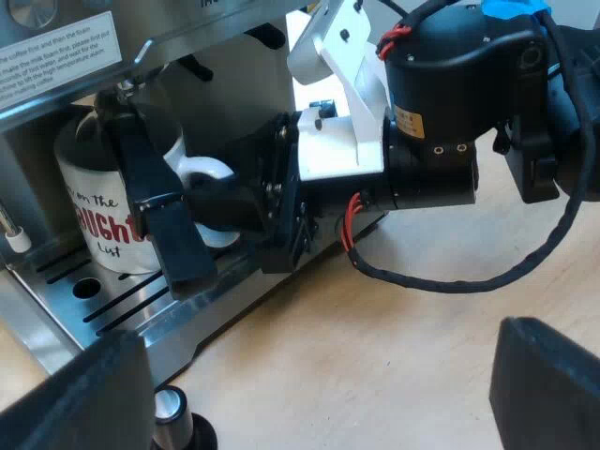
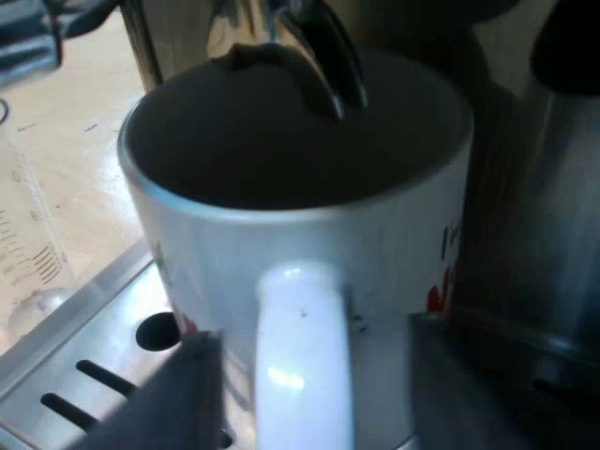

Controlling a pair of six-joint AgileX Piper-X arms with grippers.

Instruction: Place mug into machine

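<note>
A white mug (image 1: pixel 98 202) with red and black lettering stands on the espresso machine's drip tray (image 1: pixel 112 291), under the metal spout (image 2: pixel 319 56). My right gripper (image 1: pixel 202 234) reaches in at the mug's handle (image 1: pixel 202 169). Seen from the right wrist, the handle (image 2: pixel 300 356) stands between the right gripper's (image 2: pixel 309 394) fingers (image 2: pixel 178 403), with a narrow gap on each side, so it is open around the handle. My left gripper (image 1: pixel 319 394) hangs open above the wooden table, away from the machine, with nothing between its fingers.
The espresso machine's steel front (image 1: pixel 234 84) rises behind the mug. A measuring glass (image 2: pixel 28 244) stands on the table beside the drip tray (image 2: pixel 94 319). A small black knob with a metal top (image 1: pixel 171 412) sits by the machine's base. The wooden table (image 1: pixel 375 347) lies beneath the arms.
</note>
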